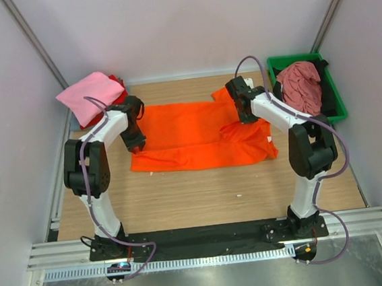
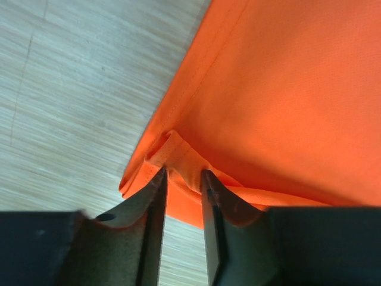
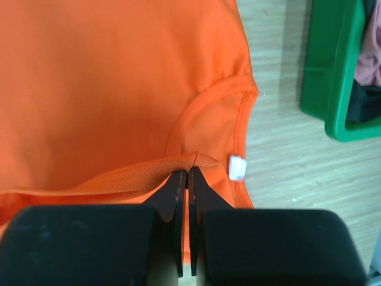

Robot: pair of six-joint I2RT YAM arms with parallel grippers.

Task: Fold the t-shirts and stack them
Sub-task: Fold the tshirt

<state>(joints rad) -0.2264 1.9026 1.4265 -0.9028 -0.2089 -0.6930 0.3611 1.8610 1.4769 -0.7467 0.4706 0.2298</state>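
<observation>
While 1 orange t-shirt (image 1: 190, 136) lies spread, 1 pink t-shirt (image 1: 90, 92) sits folded.

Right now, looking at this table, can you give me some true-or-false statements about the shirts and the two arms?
1. The right gripper pinches the orange t-shirt near its collar. True.
2. The green tray is empty. False: dusty rose cloth lies in it.
3. The pink t-shirt lies at the table's far left corner. True.
4. The left gripper is over the tray. False: it is at the orange t-shirt's left edge.
</observation>
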